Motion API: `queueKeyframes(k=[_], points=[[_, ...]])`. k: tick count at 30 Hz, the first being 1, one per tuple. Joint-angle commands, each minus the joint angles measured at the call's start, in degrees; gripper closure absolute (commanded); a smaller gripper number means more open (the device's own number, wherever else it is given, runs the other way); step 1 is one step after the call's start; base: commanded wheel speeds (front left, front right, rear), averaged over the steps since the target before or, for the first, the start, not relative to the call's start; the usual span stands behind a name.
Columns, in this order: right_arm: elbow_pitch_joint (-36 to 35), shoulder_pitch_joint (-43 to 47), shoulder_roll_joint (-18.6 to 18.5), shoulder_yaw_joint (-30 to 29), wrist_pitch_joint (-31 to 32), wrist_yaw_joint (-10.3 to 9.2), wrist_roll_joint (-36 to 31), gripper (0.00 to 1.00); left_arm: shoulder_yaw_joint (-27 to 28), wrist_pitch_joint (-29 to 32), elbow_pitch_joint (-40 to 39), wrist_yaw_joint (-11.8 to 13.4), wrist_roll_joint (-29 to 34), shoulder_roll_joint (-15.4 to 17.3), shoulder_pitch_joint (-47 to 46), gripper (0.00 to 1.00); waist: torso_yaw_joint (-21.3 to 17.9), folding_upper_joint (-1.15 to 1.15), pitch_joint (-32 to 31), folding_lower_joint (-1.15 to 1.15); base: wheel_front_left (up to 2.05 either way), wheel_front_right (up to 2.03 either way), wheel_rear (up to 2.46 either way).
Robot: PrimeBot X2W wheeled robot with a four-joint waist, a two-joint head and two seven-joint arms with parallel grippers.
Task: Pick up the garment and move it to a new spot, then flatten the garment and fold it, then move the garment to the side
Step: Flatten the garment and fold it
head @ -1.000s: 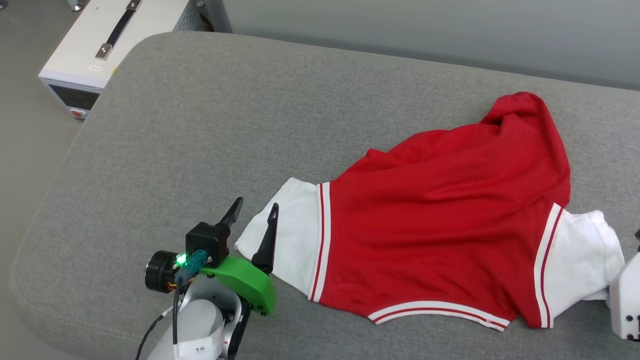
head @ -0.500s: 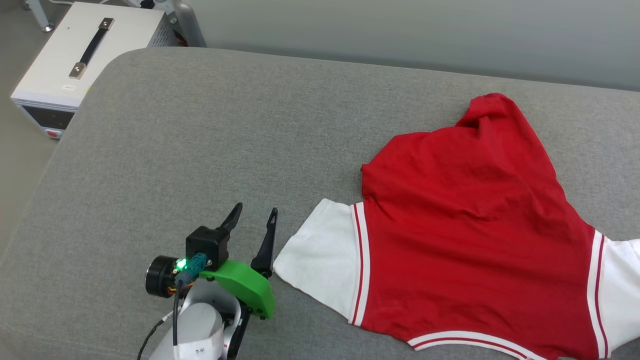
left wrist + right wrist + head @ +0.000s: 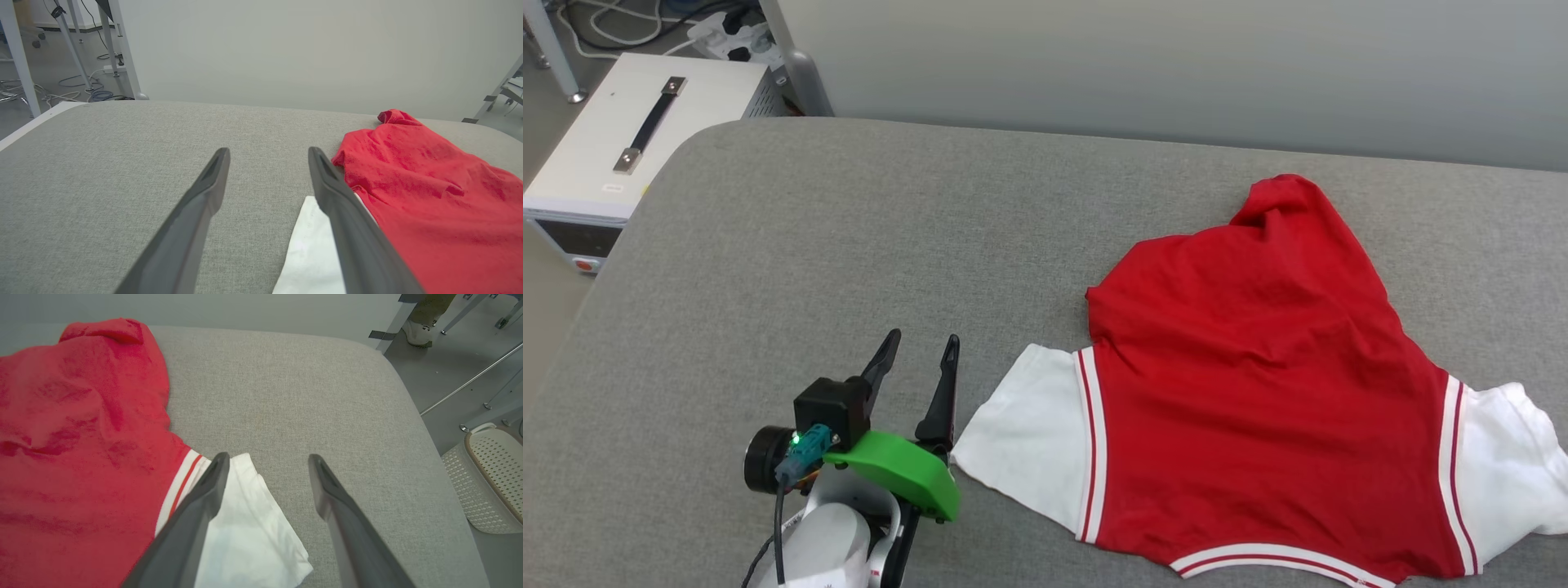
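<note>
The garment (image 3: 1258, 392) lay on the right half of the grey padded surface (image 3: 849, 245), plain red side up. Its long axis ran sleeve to sleeve, left to right across the head view. The red body narrowed to a bunched peak pointing at the far wall, and a striped band ran along the near edge.

The left gripper (image 3: 923, 336) moved above the surface just beside the left white sleeve, jaws spread wide and grasping nothing. The right gripper (image 3: 268, 457) hung above the right white sleeve, jaws likewise apart with part of the sleeve and bare surface between them. Neither finger touched the sleeve.

A white box (image 3: 613, 155) stood on the floor at the far left. A perforated basket (image 3: 482, 486) stood on the floor at the right.
</note>
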Motion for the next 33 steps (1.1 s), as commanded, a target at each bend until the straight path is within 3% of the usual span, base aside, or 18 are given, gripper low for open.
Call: queueKeyframes(k=[1, 10, 18, 21, 29, 33], points=[[-1.4, 0.9, 0.8, 0.6, -3.2, -0.10, 1.1, 0.00, 0.4, -0.4, -1.1, -0.2, 0.0, -0.1, 1.1, 0.00, -1.2, 0.00, -1.2, 0.00, 0.00, 0.00, 0.00], [-10.2, 7.2, 7.3, 2.0, -21.8, -0.10, 5.1, 0.00, 2.1, -0.5, -6.8, -1.7, 1.2, -1.5, 6.1, 0.00, -2.9, 0.00, -2.5, 0.00, 0.00, 0.00, 0.00], [-12.9, 10.9, 10.6, 4.3, -25.6, -0.10, 3.1, 0.00, 0.8, 1.3, -6.3, -1.9, 2.7, -1.1, 8.6, 0.00, -4.2, 0.00, -2.2, 0.00, 0.00, 0.00, 0.00], [-13.8, 10.5, 10.2, 4.3, -24.9, -0.10, 2.2, 0.00, 0.2, 7.3, -6.9, -1.5, 3.1, 0.5, 7.5, 0.00, -4.9, 0.00, -1.6, 0.00, 0.00, 0.00, 0.00], [-15.1, 9.7, 10.8, 4.1, -22.5, -0.10, 1.7, 0.00, -0.9, 35.3, -13.0, 2.6, 3.9, 6.5, 5.8, 0.00, -6.9, 0.00, 1.0, 0.00, 0.00, 0.00, 0.00], [-14.9, 9.1, 11.1, 5.2, -22.2, -0.10, 1.6, 0.00, -0.9, 44.9, -16.4, 4.0, 2.4, 7.7, 6.2, 0.00, -7.8, 0.00, 2.7, 0.00, 0.00, 0.00, 0.00]])
